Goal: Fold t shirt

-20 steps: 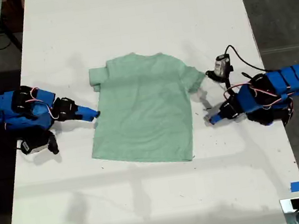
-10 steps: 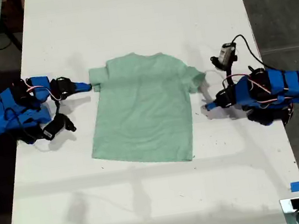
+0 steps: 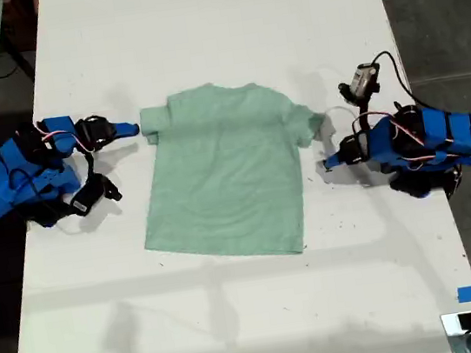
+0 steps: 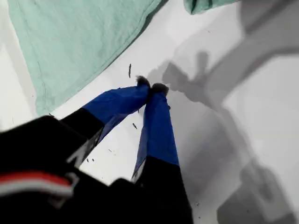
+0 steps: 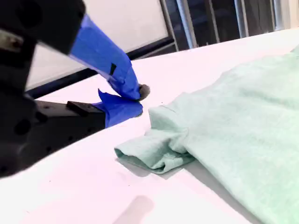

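In the exterior view we see the t shirt (image 3: 228, 170), pale mint green and plain, lying flat in the middle of the white table (image 3: 197, 24). Its collar edge faces the top of that view and its hem the bottom. The sleeve at the exterior view's left is folded in on itself in a small bunch; the sleeve at the exterior view's right lies spread, with a slight ripple. Our second gripper (image 3: 130, 128) sits just beside the bunched sleeve at the exterior view's left, and our first gripper (image 3: 328, 163) rests near the shirt's side edge, below the other sleeve, at the exterior view's right.

In the first wrist view, our first gripper (image 4: 150, 86) has its blue jaws pressed together at the tips over bare table, gripping nothing; the t shirt (image 4: 74, 42) lies apart from the tips, its stitched side edge showing.

In the second wrist view, our second gripper (image 5: 134, 99) has its jaws nearly touching, with nothing between them, close beside the crumpled sleeve of the t shirt (image 5: 243, 121), whose fabric looks softly heathered.
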`<state>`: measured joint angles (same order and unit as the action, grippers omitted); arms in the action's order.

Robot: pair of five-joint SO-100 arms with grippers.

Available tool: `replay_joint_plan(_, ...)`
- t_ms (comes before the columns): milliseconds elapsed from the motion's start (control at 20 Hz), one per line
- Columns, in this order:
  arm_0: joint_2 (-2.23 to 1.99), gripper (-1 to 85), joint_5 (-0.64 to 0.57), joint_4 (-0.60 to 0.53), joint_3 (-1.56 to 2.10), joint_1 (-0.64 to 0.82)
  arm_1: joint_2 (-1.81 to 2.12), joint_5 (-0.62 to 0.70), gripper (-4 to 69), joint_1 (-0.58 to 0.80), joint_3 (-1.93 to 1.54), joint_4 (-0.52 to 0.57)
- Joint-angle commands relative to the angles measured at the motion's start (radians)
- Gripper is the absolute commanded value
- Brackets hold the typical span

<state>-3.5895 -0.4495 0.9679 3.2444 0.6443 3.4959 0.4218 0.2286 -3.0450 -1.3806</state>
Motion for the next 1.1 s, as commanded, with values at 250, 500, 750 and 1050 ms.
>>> replay_joint_plan(250,-0.006,-0.3,0.018,0.0,0.02,-0.017,0.009,-0.015,1.5,0.003,-0.035,-0.005)
replay_joint_plan(500,-0.006,-0.3,0.012,0.002,0.02,-0.014,0.009,-0.002,1.5,0.009,-0.014,-0.029)
replay_joint_plan(750,-0.006,-0.3,0.012,0.002,0.02,-0.023,-0.018,0.011,1.5,0.026,0.066,-0.041)
replay_joint_plan(1050,-0.006,-0.3,0.008,0.0,0.018,-0.023,-0.848,0.345,28.2,0.451,0.687,0.015)
